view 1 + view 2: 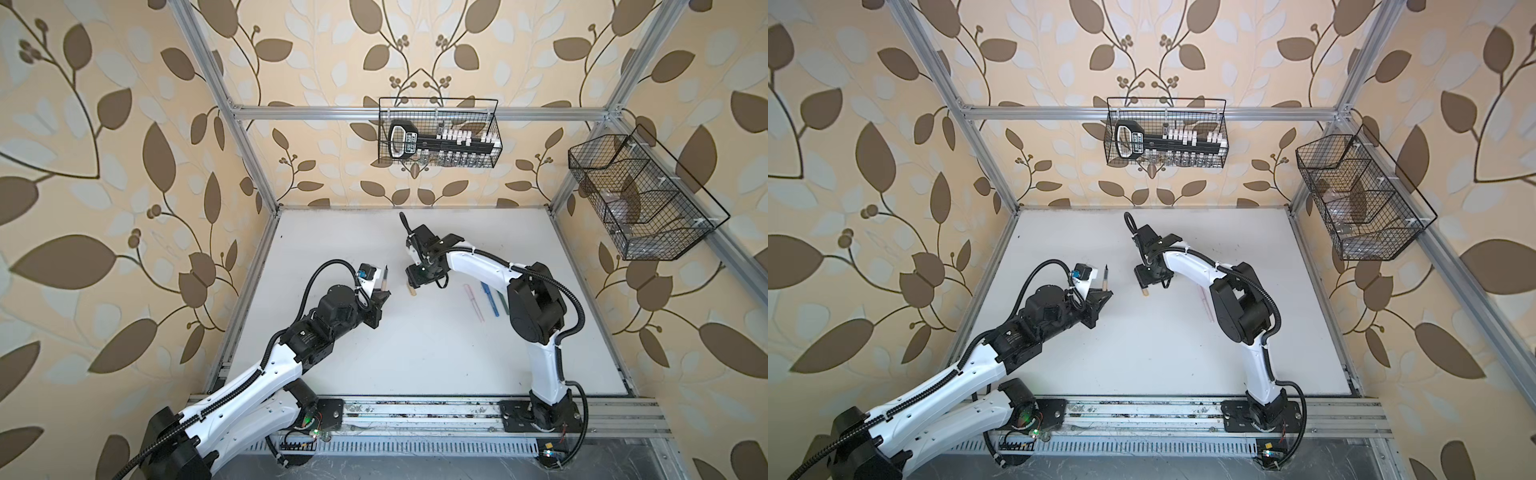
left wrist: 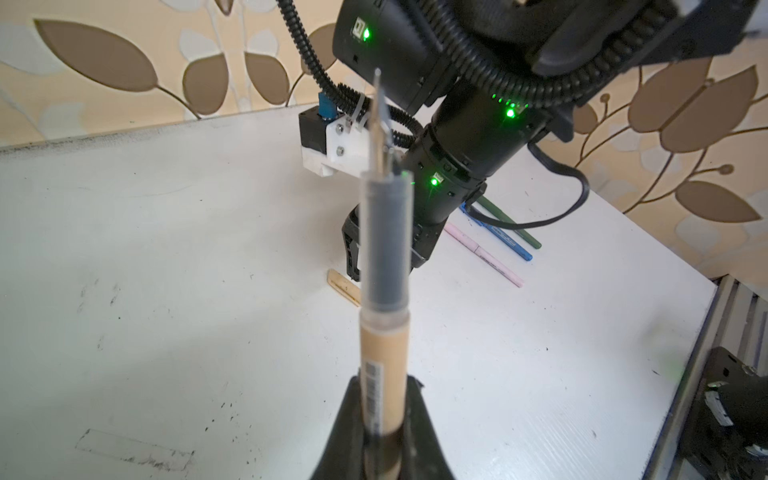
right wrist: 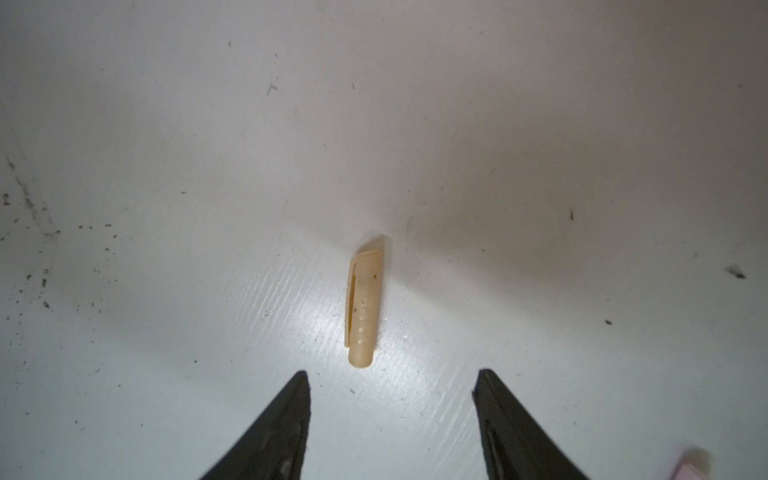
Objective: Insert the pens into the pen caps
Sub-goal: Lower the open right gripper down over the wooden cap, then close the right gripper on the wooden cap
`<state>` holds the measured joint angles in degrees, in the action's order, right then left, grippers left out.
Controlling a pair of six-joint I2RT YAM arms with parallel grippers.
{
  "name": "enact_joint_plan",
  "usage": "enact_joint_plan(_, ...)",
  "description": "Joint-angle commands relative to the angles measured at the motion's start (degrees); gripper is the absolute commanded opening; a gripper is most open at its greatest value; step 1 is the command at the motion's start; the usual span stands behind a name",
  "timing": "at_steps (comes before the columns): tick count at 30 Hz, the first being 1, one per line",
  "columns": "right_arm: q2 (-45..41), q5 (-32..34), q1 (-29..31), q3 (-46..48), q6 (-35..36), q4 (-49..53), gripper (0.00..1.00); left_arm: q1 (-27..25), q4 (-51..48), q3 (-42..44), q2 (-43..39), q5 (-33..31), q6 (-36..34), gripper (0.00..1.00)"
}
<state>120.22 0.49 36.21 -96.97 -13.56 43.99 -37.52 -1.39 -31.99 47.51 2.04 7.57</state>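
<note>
Tan cap [image 3: 365, 307] lies flat on the table [image 3: 166, 124]. My right gripper [image 3: 391, 374] hangs just above it, wide open and empty (lining up a pinch, I'd say). Near the cap, my left gripper [image 2: 384, 395] clamps the tan pen [image 2: 384, 340] tip-up, ready for capping.

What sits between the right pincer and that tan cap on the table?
Nothing: the right wrist view shows only bare white table between the right pincer and the tan cap.
</note>
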Motion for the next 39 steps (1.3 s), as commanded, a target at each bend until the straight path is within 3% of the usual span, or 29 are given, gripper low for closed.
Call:
enact_joint_plan(1, 2.61, 1.17, 0.83, -2.36, -0.59, 1.89, 0.64, -0.21, 2.23, 0.13, -0.35, -1.13, -0.62, 0.0)
enact_joint_plan(9, 6.98, 0.27, 2.12, -5.79, 1.61, 3.77, 0.62, -0.21, 1.74, -0.37, 0.49, -1.24, -0.72, 0.0)
enact_joint_plan(21, 12.14, 3.33, 2.58, -9.73, 1.18, 4.32, 0.49, -0.19, 1.39, -0.89, 1.87, -0.66, -0.89, 0.0)
enact_joint_plan(29, 13.8, 3.11, 2.84, -10.41, 1.08, 4.46, 0.32, -0.23, 1.65, -0.84, 2.18, -0.6, -0.93, 0.0)
enact_joint_plan(39, 7.06, 2.59, 2.34, -1.72, 1.19, -2.19, 0.19, -0.2, 2.03, -0.75, 3.08, 0.46, -0.93, 0.0)
